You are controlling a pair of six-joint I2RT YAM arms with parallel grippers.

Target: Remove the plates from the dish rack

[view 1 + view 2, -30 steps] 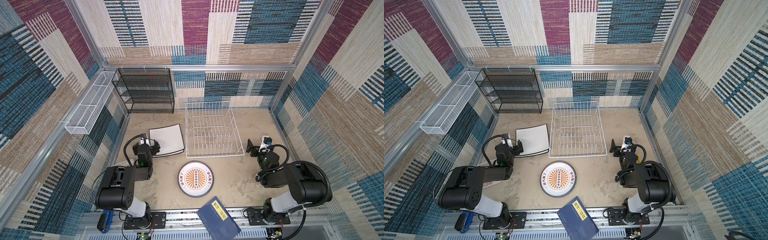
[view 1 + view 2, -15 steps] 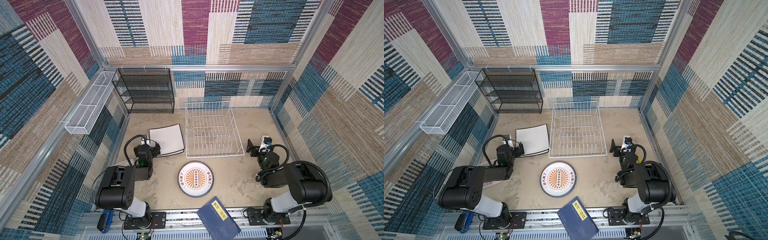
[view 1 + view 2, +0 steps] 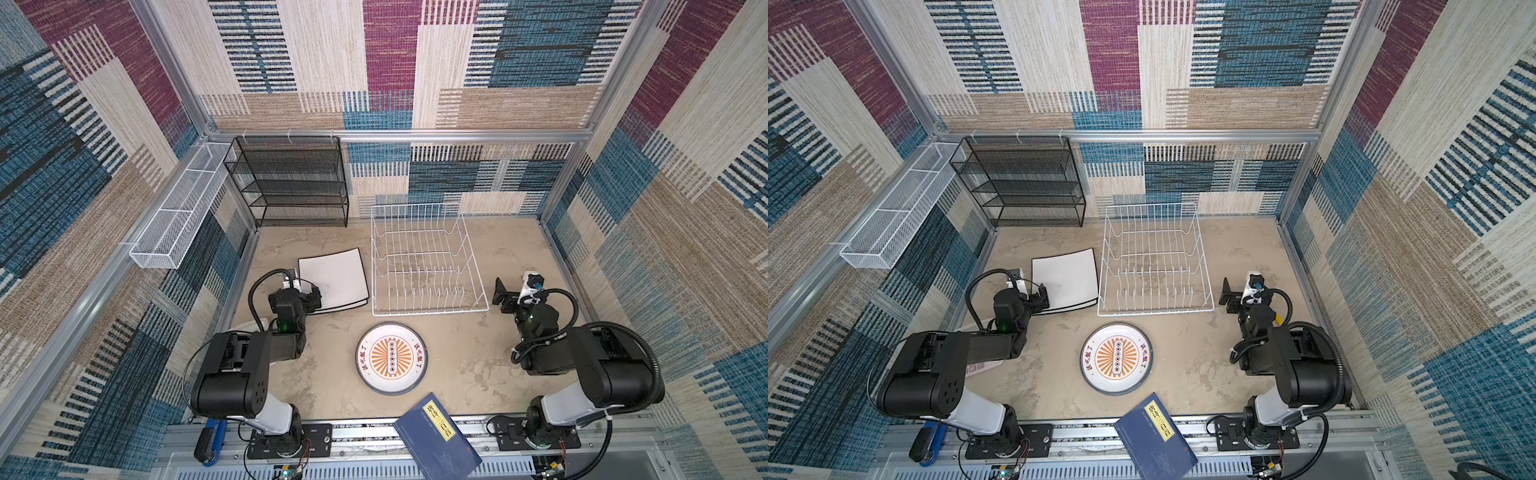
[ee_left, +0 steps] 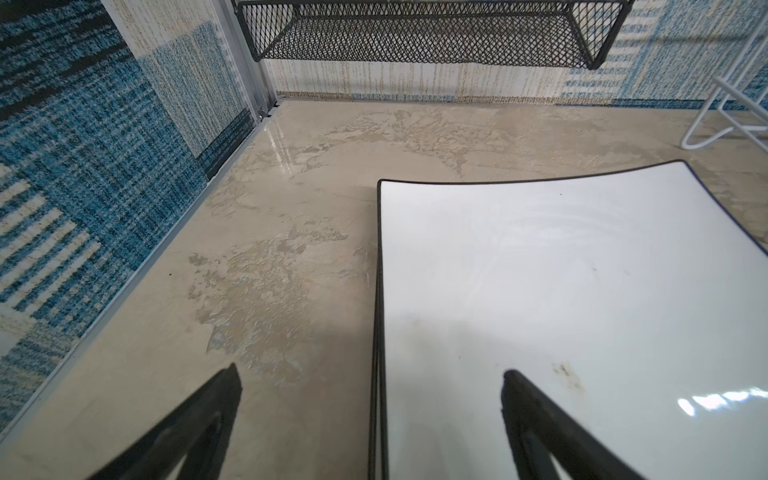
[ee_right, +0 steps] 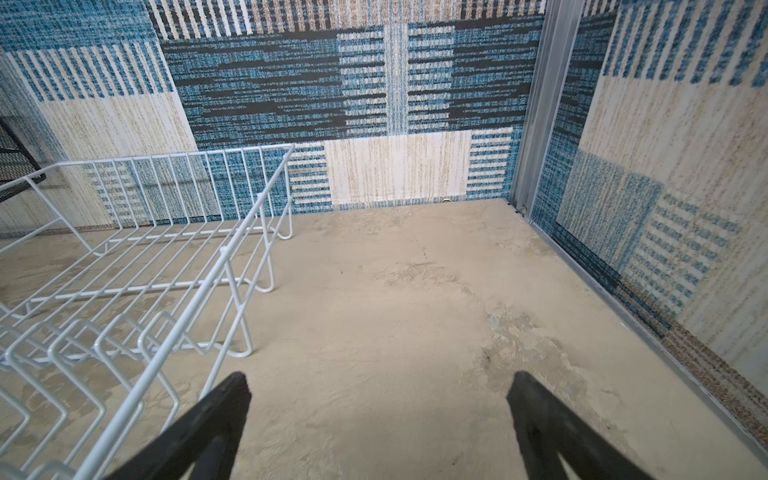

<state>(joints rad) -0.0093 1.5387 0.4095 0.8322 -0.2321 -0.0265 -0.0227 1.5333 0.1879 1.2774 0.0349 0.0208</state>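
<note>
The white wire dish rack (image 3: 424, 305) (image 3: 1154, 309) (image 5: 224, 253) stands at the middle back with nothing in it. Two square white plates (image 3: 336, 276) (image 3: 1069, 274) (image 4: 561, 291) with black edges lie stacked flat on the table, left of the rack. A round plate (image 3: 391, 358) (image 3: 1116, 358) with an orange print lies face up in front of the rack. My left gripper (image 3: 309, 297) (image 3: 1040, 296) (image 4: 372, 372) is open at the stack's near left corner, one finger over the top plate, holding nothing. My right gripper (image 3: 503, 295) (image 3: 1228, 294) (image 5: 380, 380) is open and empty over bare table, right of the rack.
A black mesh shelf unit (image 3: 291, 183) stands at the back left, and a long white mesh tray (image 3: 174, 216) hangs on the left wall. A blue book (image 3: 436, 436) leans over the front rail. A white object (image 3: 249, 324) lies partly hidden under the left arm.
My left gripper has barely moved. The right arm, the plates and the rack have not moved.
</note>
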